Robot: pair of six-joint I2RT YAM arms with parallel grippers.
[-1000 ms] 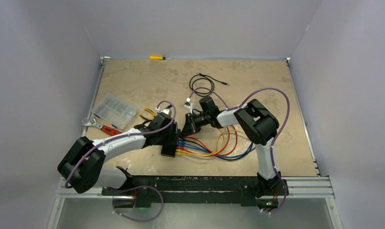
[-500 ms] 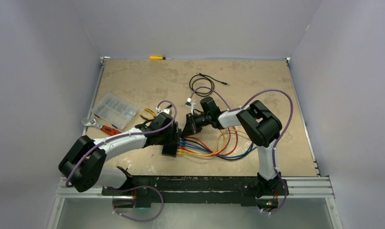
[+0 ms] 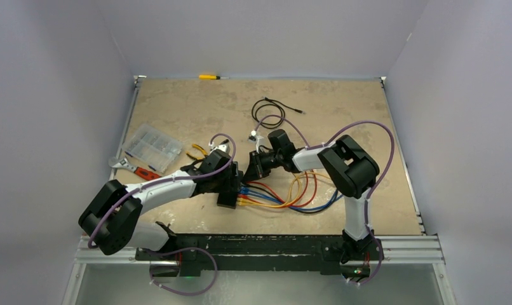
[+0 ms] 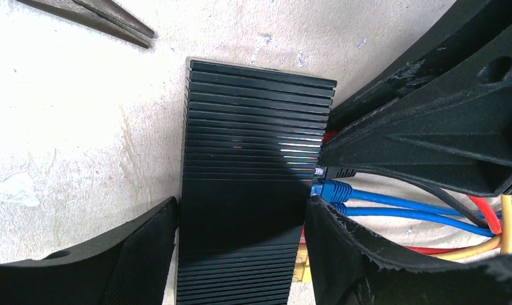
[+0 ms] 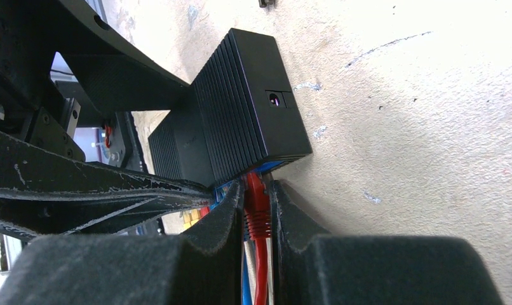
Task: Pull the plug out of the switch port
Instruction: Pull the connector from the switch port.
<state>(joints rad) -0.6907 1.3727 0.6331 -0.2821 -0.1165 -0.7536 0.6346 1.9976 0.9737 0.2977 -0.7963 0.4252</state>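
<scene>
The switch point(image 3: 226, 201) is a flat black ribbed box lying on the table. It also shows in the left wrist view point(image 4: 253, 121) and the right wrist view point(image 5: 241, 121). My left gripper point(image 4: 241, 219) straddles its width with a finger against each long side, shut on it; from above the gripper point(image 3: 228, 185) sits over the box. Red, blue and yellow cables run from its socket face. My right gripper point(image 5: 258, 188) is shut on the red plug point(image 5: 258, 213) right at the socket face, at the box's far end; from above this gripper point(image 3: 248, 175) sits just right of the switch.
Blue plugs point(image 4: 333, 189) sit in the sockets beside the red one. Loose cable loops point(image 3: 298, 194) lie to the right of the switch. A clear compartment box point(image 3: 152, 147), pliers point(image 3: 196, 151) and a wrench point(image 3: 129, 166) lie left. A black cable point(image 3: 269, 113) and a yellow screwdriver point(image 3: 209, 77) lie at the back.
The right arm's elbow and wrist have shifted slightly to the right. The left gripper and the switch have barely moved.
</scene>
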